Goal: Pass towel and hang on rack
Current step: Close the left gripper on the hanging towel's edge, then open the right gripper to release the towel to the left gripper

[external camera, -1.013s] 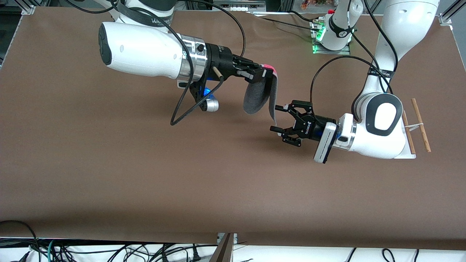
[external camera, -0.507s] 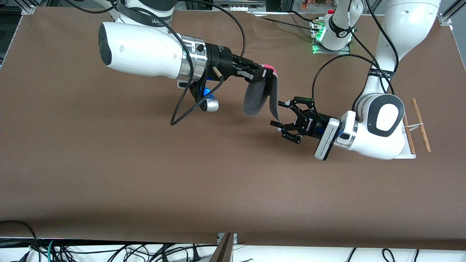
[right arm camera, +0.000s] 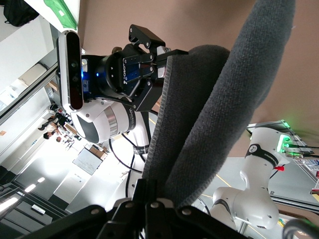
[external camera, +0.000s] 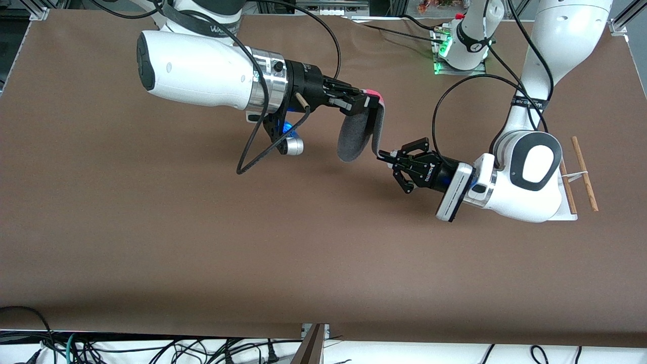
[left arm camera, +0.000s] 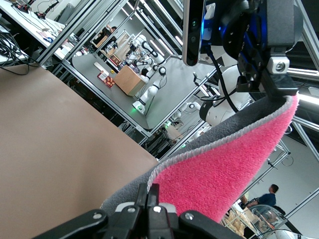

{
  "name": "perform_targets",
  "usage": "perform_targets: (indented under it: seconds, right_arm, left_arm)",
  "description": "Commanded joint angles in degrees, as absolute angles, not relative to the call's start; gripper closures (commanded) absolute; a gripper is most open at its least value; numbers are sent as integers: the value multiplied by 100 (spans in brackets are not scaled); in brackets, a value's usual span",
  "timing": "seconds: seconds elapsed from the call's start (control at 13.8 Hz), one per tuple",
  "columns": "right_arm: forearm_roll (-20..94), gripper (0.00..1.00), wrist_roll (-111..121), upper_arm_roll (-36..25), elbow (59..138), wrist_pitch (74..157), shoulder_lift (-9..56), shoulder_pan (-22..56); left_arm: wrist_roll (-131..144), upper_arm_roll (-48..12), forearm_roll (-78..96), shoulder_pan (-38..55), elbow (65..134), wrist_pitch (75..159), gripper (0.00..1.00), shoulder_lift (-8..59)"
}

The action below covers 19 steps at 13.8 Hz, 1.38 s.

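Over mid-table, the towel (external camera: 360,132) hangs between both arms: right gripper (external camera: 371,102) clamps its upper end, left gripper (external camera: 382,155), at the towel's five o'clock, pinches its lower corner

No legible text or labels

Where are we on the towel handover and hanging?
Done: the right hand has the towel lifted over the table. In hand: the left hand is shut on its lower edge, so both grip it. Left: right releases, then hanging on the rack, which is bare.
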State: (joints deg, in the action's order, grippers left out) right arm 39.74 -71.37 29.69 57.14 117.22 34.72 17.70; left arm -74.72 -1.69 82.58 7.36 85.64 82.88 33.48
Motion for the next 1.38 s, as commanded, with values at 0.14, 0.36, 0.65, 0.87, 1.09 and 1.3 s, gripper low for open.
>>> perform_targets:
  seconds: [0.14, 0.36, 0.65, 0.87, 1.09, 1.3]
  right_arm:
    - [3999, 100, -7242, 2997, 5687, 11760, 3445, 1767]
    - [4008, 33, -7470, 3006, 5687, 11865, 3445, 1767]
    - [4017, 0, -7488, 2997, 5687, 11997, 3445, 1749]
    - [4008, 0, -7462, 2971, 5687, 12006, 3445, 1697]
    - [3973, 0, -7252, 2927, 5687, 12015, 3445, 1565]
    - [3973, 0, -6358, 2918, 5687, 12032, 3445, 1136]
  left_arm:
    - [-7585, -167, 8350, 607, 8438, 7910, 100, 3445]
    - [-7576, -167, 8350, 606, 8437, 7910, 100, 3445]
    - [-7567, -167, 8350, 615, 8437, 7910, 100, 3463]
    - [-7524, -158, 8289, 589, 8420, 7901, 100, 3454]
    - [-7419, -141, 7605, 440, 8411, 7578, 100, 3437]
    - [-7068, -123, 6657, 177, 8341, 7165, 100, 3393]
